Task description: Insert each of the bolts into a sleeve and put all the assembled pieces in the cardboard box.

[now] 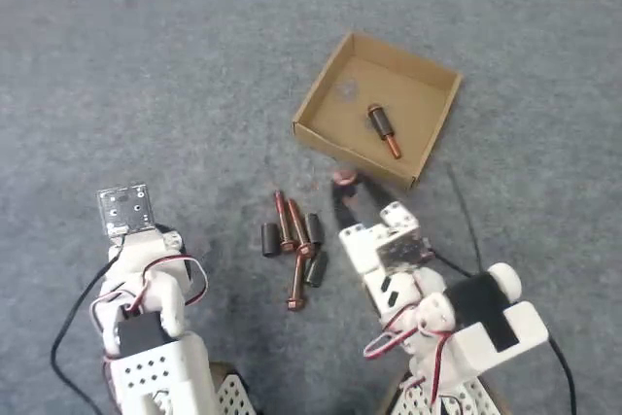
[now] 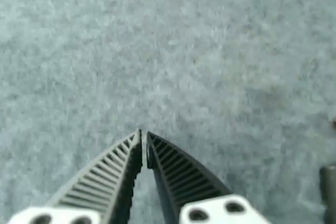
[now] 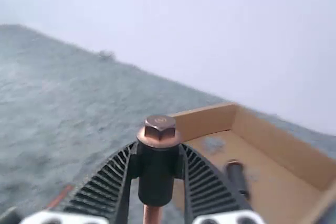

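Observation:
My right gripper (image 3: 157, 151) is shut on a black sleeve (image 3: 156, 179) with a copper bolt through it; the bolt's head (image 3: 159, 128) sticks out of the top. In the high view this gripper (image 1: 347, 195) hovers just in front of the cardboard box (image 1: 353, 155). Another assembled piece (image 1: 383, 129) lies inside the box. Three loose bolts (image 1: 284, 222) and three loose black sleeves (image 1: 270, 239) lie on the carpet left of the right gripper. Over bare carpet, my left gripper (image 2: 143, 139) is shut with nothing held.
Grey carpet covers the whole table. The box wall (image 3: 205, 119) rises right behind the held piece. The left arm (image 1: 146, 279) sits folded at the front left, with open carpet around and beyond it. A dark object (image 2: 329, 192) shows at the left wrist view's edge.

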### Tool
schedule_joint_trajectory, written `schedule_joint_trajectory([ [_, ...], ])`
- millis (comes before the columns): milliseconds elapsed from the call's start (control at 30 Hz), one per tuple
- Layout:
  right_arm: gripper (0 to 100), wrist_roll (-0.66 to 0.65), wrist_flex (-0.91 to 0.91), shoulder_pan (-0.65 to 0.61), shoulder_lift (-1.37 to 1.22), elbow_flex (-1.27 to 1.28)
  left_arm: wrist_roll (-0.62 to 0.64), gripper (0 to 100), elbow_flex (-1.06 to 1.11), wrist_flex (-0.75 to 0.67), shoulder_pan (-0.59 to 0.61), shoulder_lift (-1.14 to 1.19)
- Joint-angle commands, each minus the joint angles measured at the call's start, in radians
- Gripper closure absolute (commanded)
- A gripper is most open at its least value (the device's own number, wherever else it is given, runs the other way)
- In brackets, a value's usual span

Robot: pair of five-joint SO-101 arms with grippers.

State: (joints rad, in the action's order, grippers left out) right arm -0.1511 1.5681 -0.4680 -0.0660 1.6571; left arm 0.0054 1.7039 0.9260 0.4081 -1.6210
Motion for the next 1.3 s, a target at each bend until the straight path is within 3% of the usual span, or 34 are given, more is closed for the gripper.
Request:
schedule_joint_trajectory([
  [0,99.3,-0.009,0.056,0.041,0.019,0.025,-0.008,99,-0.012,0.009,0.002,-0.008],
  [200,99.3,-0.014,0.056,0.053,0.019,0.002,-0.08,99,-0.012,0.011,0.002,-0.003],
  [433,99.3,-0.014,0.039,0.166,0.019,-0.103,-0.081,99,-0.012,0.011,0.002,-0.003],
  [800,99.3,0.051,-0.311,0.354,0.019,-0.364,-0.083,99,-0.012,0.011,0.002,-0.003],
  [1000,99.3,0.12,-0.588,0.421,0.019,-0.546,-0.083,99,-0.012,0.009,0.002,-0.003],
  [1267,99.3,0.212,-1.239,0.417,0.007,-0.907,-0.083,99,-0.012,0.008,0.0,-0.003],
])
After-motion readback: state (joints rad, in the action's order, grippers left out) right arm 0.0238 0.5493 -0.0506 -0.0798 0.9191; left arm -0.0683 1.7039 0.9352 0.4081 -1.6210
